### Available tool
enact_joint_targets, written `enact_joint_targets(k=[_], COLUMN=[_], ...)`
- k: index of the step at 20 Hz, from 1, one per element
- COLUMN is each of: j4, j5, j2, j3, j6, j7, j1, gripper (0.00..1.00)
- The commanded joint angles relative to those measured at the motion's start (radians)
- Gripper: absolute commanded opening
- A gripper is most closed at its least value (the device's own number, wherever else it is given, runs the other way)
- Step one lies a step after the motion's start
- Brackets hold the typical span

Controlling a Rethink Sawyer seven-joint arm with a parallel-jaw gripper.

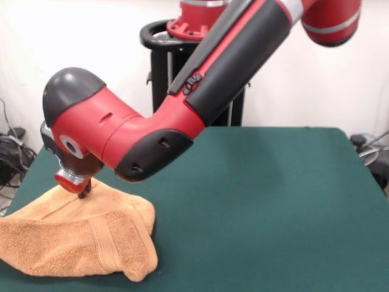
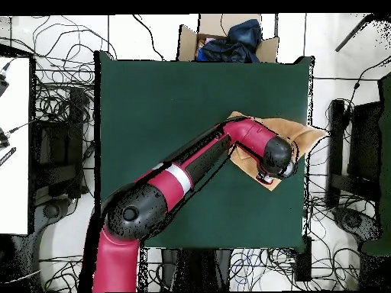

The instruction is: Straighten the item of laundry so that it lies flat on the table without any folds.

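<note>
The terry towel [image 1: 79, 240] lies bunched and folded at the table's [image 1: 273, 207] corner, one part hanging past the edge. The top is green felt; cables litter the floor around it. The gripper [image 1: 84, 190] presses into the towel's raised fold; whether it is clamped cannot be told.

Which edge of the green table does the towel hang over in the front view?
The left edge: the towel overhangs the table there; the other edges are bare.

Bright, even room light; soft shadow beneath the towel [image 1: 79, 240]; slight blur.
</note>
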Motion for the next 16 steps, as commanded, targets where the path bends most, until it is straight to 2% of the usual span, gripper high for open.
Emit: enact_joint_targets(k=[1,16], j4=[-0.035,0.045], j5=[-0.009,-0.022], j2=[0.132,0.113], j3=[0.091,0.132], j6=[-0.097,-0.139], j7=[0.227,0.152], j1=[0.011,0.044], gripper=[0.0,0.0])
